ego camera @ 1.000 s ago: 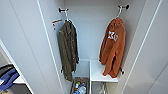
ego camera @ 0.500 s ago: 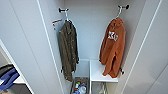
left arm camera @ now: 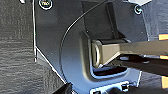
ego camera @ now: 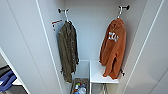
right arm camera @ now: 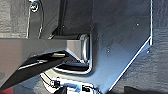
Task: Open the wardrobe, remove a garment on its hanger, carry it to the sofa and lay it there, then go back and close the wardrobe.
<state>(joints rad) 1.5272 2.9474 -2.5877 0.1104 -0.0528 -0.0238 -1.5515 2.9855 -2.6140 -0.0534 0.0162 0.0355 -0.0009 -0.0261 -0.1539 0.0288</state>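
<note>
Head view, open wardrobe [ego camera: 95, 37]: both white doors stand swung outward, the left door [ego camera: 27, 50] and the right door [ego camera: 155, 50] framing a white interior. The rust-orange hooded sweatshirt [ego camera: 113, 50], with white lettering on its chest, hangs on the right side of the interior from a thin white hanger [ego camera: 120, 12], whose hook sits on a short dark peg [ego camera: 125, 7] high on the side wall. Its lower hem drapes just above and partly over a white shelf [ego camera: 100, 73]. On the left side, well apart from the sweatshirt, a dark olive-green jacket [ego camera: 68, 53] hangs from a second white hanger [ego camera: 66, 15] on its own dark peg. Below, between the jacket and the shelf, an open bin [ego camera: 79, 87] holds small mixed items too blurred to identify. A blue object [ego camera: 7, 79] lies at the lower left, outside the left door. Both wrist views present the robot's own dark plate and jointed bar over dark flooring; the jaws of both arms are wide open.
</note>
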